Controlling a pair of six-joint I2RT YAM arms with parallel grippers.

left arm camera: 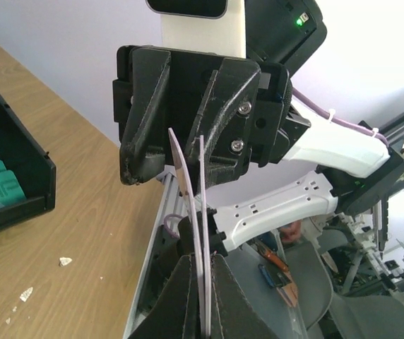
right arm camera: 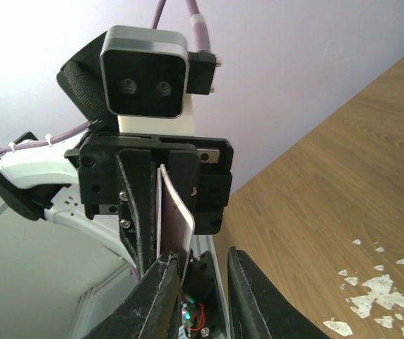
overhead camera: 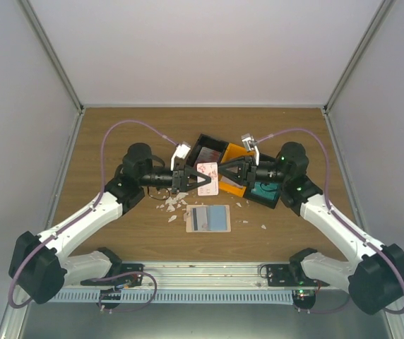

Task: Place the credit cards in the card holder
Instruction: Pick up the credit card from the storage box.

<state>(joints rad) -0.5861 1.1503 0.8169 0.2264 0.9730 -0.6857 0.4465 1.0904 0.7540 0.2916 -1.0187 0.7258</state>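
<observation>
The left gripper (overhead camera: 200, 181) is clamping a white card with a red mark (overhead camera: 209, 171) above the middle of the wooden tabletop (overhead camera: 117, 134). The left wrist view is showing two thin sheets edge-on between its fingers. The right gripper (overhead camera: 222, 169) is meeting it from 3 o'clock, its jaws standing apart around the card's edge. At 6 o'clock of the card, a flat rectangle (overhead camera: 208, 218), beige and light blue, is lying on the wood; holder or cards, I cannot tell. White scraps (overhead camera: 174, 205) are lying at 8 o'clock, and black and orange bins (overhead camera: 232, 152) are sitting from 12 to 4. Pale wall panels (overhead camera: 188, 49) are enclosing the tabletop.
</observation>
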